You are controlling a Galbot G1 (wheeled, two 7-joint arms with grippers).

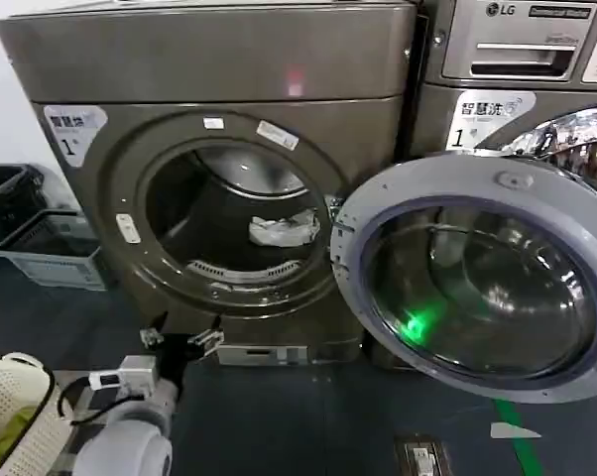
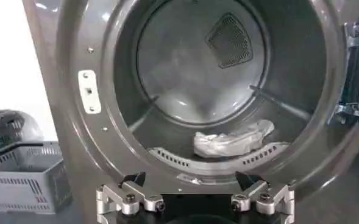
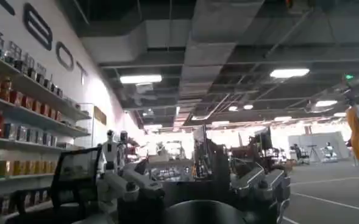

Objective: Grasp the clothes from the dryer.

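Left gripper waits wide open and empty just below the dryer porthole.

We see the clothes, 1 small white wrinkled bundle, lying low inside the drum toward the front lip, well apart from our left fingers, which stand spread with nothing between them. The round glass door hangs swung open to the right, in front of the silver LG machine. A grey basket sits on the floor left of the dryer. Our right gripper points out into a room with shelves; it is wide open.
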